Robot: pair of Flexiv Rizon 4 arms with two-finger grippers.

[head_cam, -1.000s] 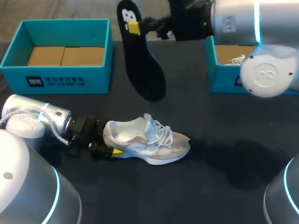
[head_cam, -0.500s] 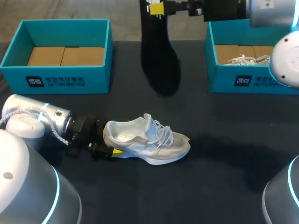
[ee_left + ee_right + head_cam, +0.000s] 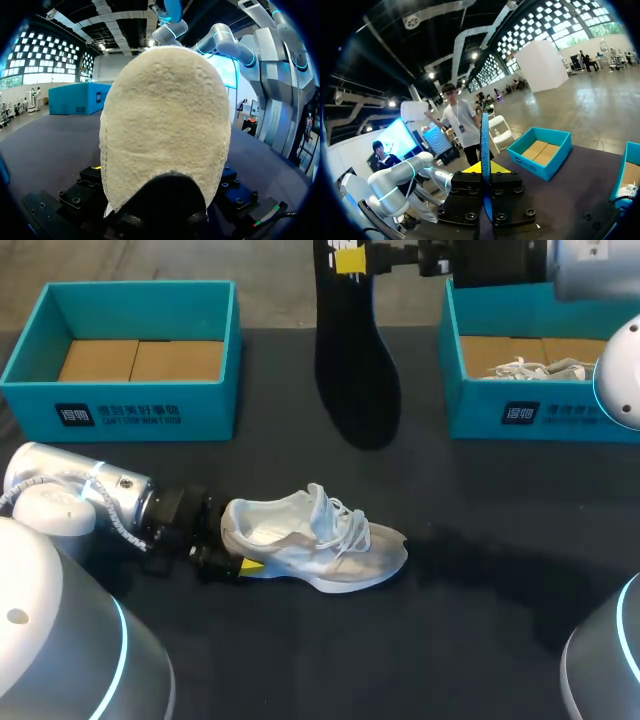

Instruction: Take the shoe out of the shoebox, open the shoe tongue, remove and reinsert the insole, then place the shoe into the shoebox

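A white shoe (image 3: 315,540) lies on its sole on the dark table, toe pointing right. My left gripper (image 3: 235,552) straddles its heel with the fingers wide apart, pressed against both sides; one yellow tip shows on the near side. In the left wrist view the fuzzy heel (image 3: 165,125) fills the space between the fingers. A black insole (image 3: 355,360) hangs toe-down above the table, between the two boxes. My right gripper (image 3: 350,258) is shut on its heel end. In the right wrist view the insole (image 3: 484,140) stands edge-on between the yellow tips of the right gripper (image 3: 485,170).
A teal shoebox (image 3: 120,415) with a cardboard floor stands at the back left. A second teal box (image 3: 500,415) at the back right holds another white shoe (image 3: 525,367). Bare dark tabletop (image 3: 480,570) lies in front and to the right of the shoe.
My right arm has carried the insole rightward and higher, and the insole now hangs closer to upright. The shoe and my left gripper have not moved.
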